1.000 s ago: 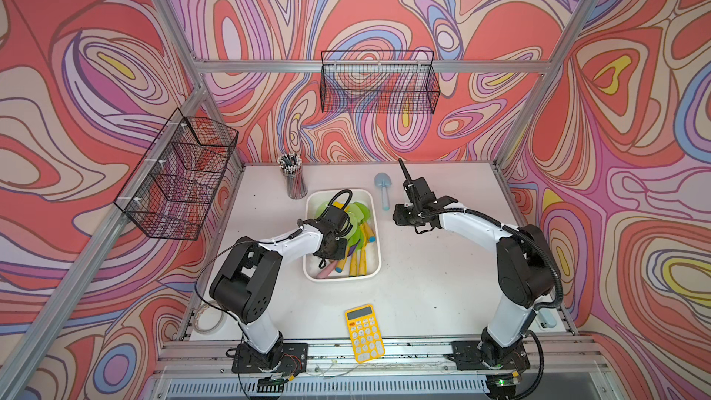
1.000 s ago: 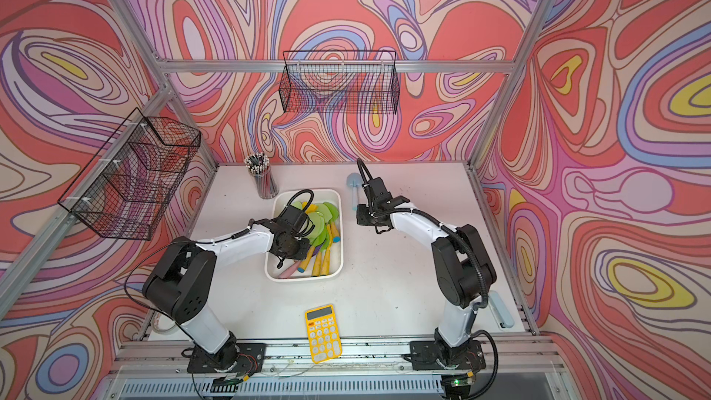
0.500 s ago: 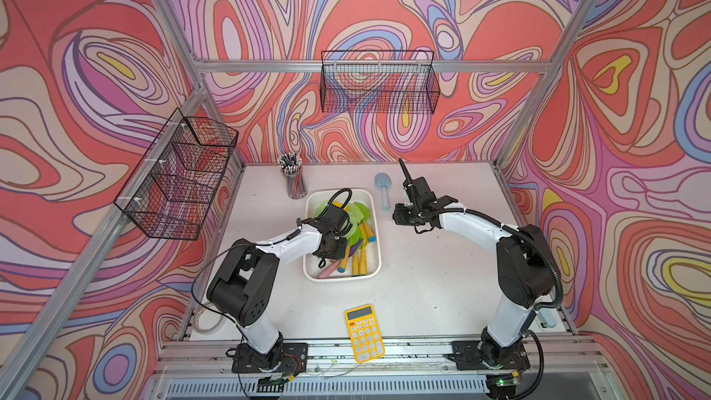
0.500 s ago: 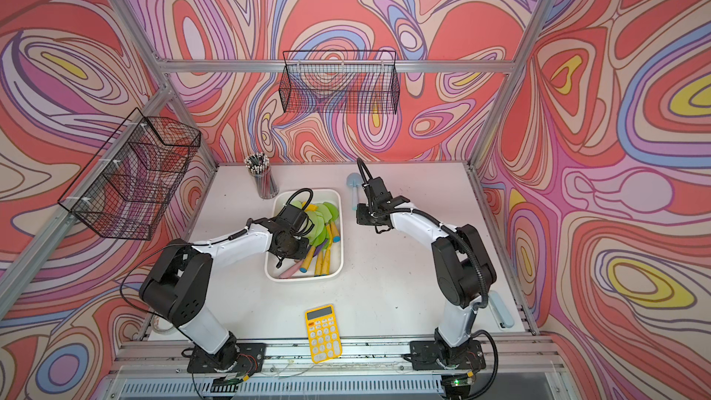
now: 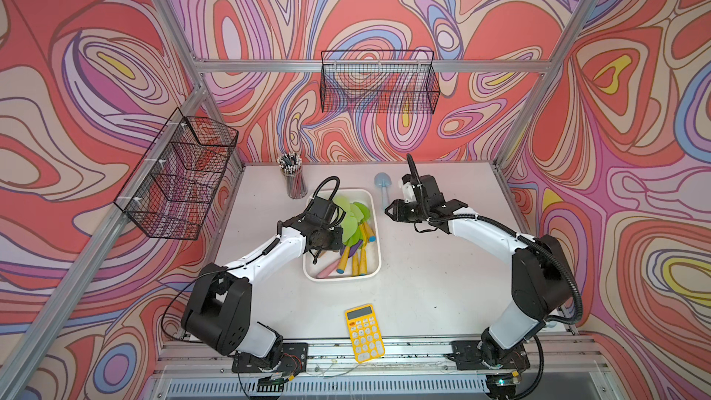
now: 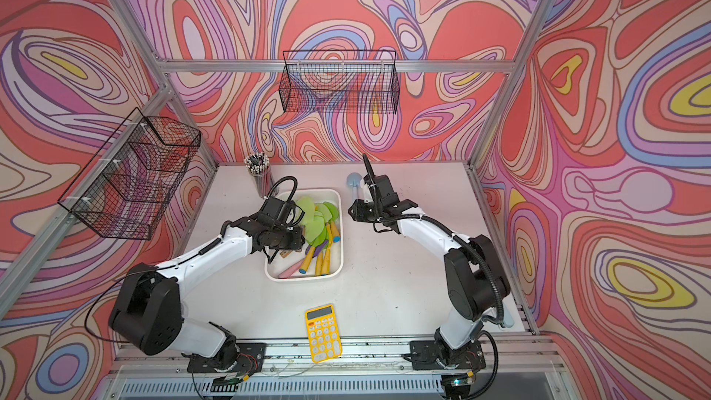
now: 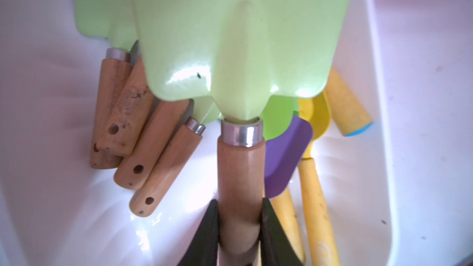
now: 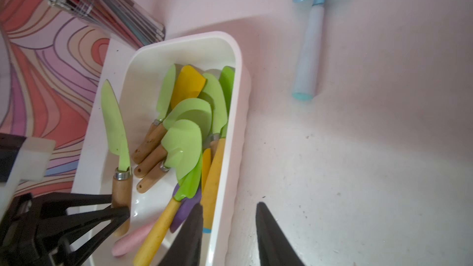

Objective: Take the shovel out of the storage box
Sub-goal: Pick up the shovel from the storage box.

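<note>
Handle print (image 7: 323,248) in storage box (image 7: 382,149), illegible

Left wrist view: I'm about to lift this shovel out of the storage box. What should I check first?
1. Left claw shut on the shovel's wooden handle: ok.
2. Shovel apart from the other tools in the storage box, per the right wrist view: ok.
3. Shovel's height over the box rim: cannot tell.
4. Right claw open, empty, beside the box: ok.
5. Blue shovel on the table, away from the left arm: ok.
</note>
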Available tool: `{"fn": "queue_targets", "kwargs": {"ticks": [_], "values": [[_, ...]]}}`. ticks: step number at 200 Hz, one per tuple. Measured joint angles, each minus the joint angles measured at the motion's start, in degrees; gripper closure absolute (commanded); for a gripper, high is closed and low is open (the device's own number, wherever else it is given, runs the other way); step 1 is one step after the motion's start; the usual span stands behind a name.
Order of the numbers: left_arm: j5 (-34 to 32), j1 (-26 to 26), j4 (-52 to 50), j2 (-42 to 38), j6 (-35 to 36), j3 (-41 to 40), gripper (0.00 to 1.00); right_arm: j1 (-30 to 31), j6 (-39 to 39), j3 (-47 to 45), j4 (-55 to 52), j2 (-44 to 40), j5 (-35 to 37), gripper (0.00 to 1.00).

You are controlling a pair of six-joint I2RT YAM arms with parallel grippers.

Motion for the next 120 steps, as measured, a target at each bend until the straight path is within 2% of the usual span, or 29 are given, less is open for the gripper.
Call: {"fn": "queue_targets", "kwargs": {"ticks": [29, 79, 120], "values": [[10.08, 2.67, 6.43, -4.37, -2.82, -2.86, 1.00, 0.00, 3.74, -4.50, 9.11, -1.66, -9.01, 0.56], [26.43, 2.78, 20.33, -6.45, -9.60, -5.35, 1.00, 0.07, 12.15, -9.07, 26.91, -1.62, -22.91, 0.52], [34.03, 2.78, 29.46, -6.49, -15.96, -7.48, 1.00, 0.07, 18.82, -10.54, 40.09, -1.18, -30.73, 0.53]]}}
